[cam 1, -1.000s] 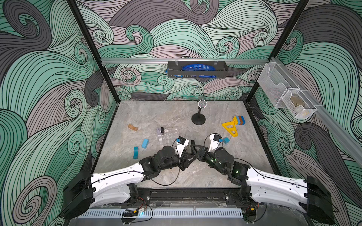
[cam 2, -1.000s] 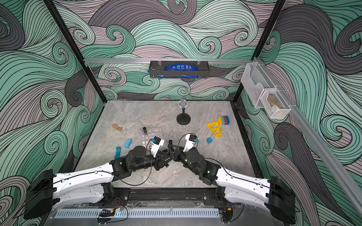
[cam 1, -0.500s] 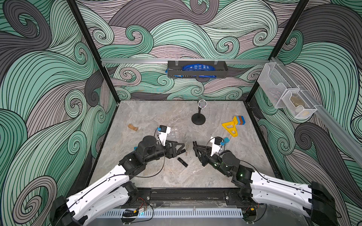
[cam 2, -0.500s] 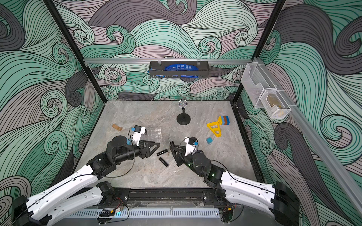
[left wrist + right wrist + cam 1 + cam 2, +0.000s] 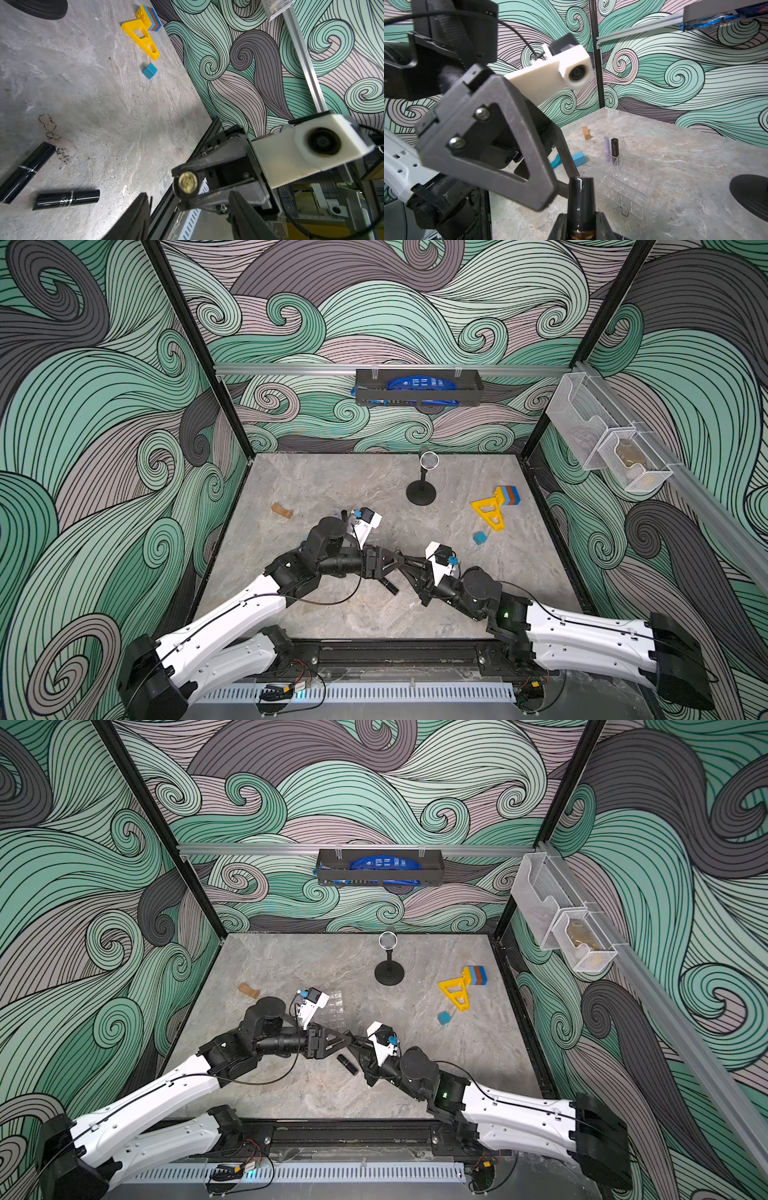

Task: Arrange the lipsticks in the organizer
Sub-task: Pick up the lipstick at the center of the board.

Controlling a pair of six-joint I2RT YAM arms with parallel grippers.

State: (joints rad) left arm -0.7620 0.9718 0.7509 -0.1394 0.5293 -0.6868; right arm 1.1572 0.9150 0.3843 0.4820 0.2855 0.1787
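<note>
**Top views:** left gripper and right gripper are tip to tip over mid-table. Can't tell jaw state from up here. One lying lipstick is flat on the table just under the tips, base side. Organizer is on the table beyond the left gripper, beside its wrist camera. An upright lipstick pokes up past that wrist.

**Left wrist:** left fingers are apart, nothing clamped. Held lipstick is end-on just ahead of the gap, pinched in the right gripper. Can't tell if the left fingers touch it. Off to one side of the fingers lie a nearer table lipstick and a farther table lipstick, close together but not touching. Yellow bracket and blue cube are well ahead.

**Right wrist:** right gripper is clamped on the held lipstick, tube sticking out past the jaws. Left gripper is right in front, one fingertip beside the tube's free end. Organizer is ahead of the tips. The upright lipstick and a lavender tube stand side by side in its far cells. Tan block is beyond.
</note>
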